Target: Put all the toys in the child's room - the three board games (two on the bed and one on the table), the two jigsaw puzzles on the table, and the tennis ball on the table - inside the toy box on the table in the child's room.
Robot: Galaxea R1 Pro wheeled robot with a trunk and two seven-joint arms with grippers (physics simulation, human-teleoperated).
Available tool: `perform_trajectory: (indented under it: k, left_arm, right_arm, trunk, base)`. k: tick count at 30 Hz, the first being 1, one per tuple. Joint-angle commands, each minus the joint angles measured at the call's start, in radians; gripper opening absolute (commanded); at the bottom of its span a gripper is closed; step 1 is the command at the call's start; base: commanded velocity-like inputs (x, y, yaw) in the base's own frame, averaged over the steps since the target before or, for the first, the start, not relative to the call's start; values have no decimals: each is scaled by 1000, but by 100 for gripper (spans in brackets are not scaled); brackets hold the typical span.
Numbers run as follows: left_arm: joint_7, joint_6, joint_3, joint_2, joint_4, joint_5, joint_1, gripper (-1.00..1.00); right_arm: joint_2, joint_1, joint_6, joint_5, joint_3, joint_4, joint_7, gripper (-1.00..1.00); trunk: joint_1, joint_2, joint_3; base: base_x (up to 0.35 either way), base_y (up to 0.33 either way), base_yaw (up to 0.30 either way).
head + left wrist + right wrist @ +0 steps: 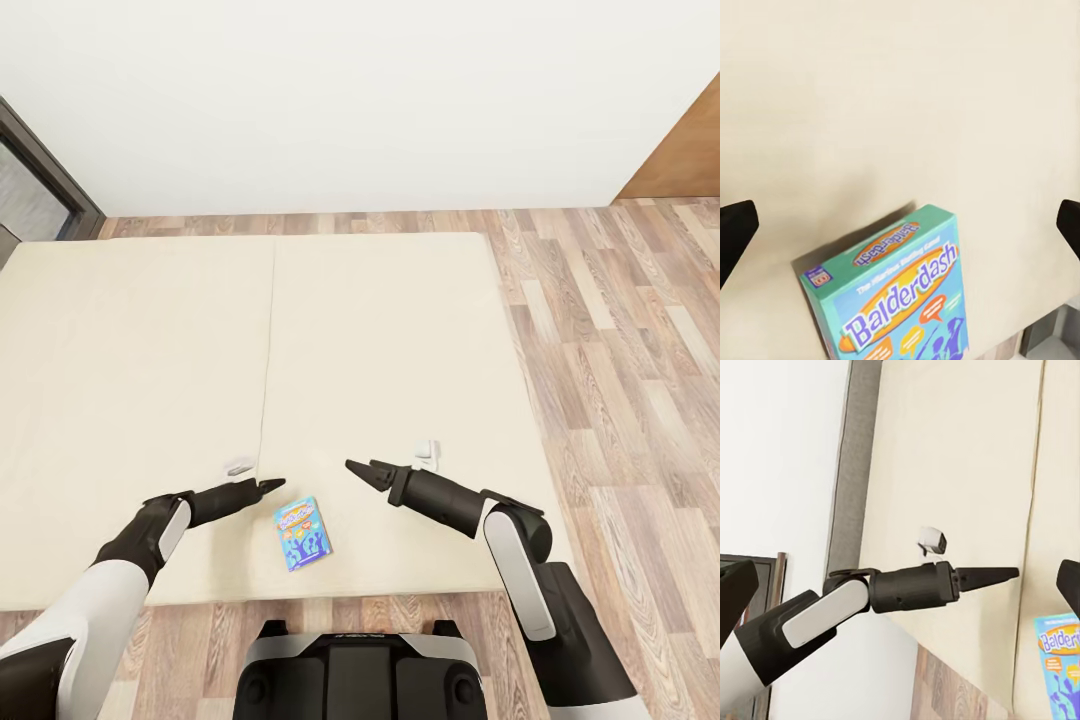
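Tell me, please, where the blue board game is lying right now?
In the head view the blue board game lies flat on the bed, near its front edge, between the left gripper and the right gripper.

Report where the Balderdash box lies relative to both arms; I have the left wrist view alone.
Observer: In the head view the board game lies flat on the bed, near its front edge, between the two arms.
Operator: Give the right arm's state.
Observer: The right end effector is open and holds nothing, over the mattress beyond the box.
Operator: Place the left one.
Observer: The left end effector points inward just beyond the box's far left corner, apart from it.
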Motion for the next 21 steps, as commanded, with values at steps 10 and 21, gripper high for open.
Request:
perform_trajectory:
  k: [10, 21]
  left_arm:
    - [4, 14, 3, -1, -1, 7, -1, 100]
    - [6, 19, 3, -1, -1, 9, -1, 100]
  right_arm:
    - [2, 0, 12, -3, -3, 3, -14, 100]
    - [1, 0, 16, -5, -3, 3, -56, 100]
  trunk:
    - [0, -1, -1]
    - [0, -1, -1]
  base:
    - [0, 0, 0]
    - [0, 0, 0]
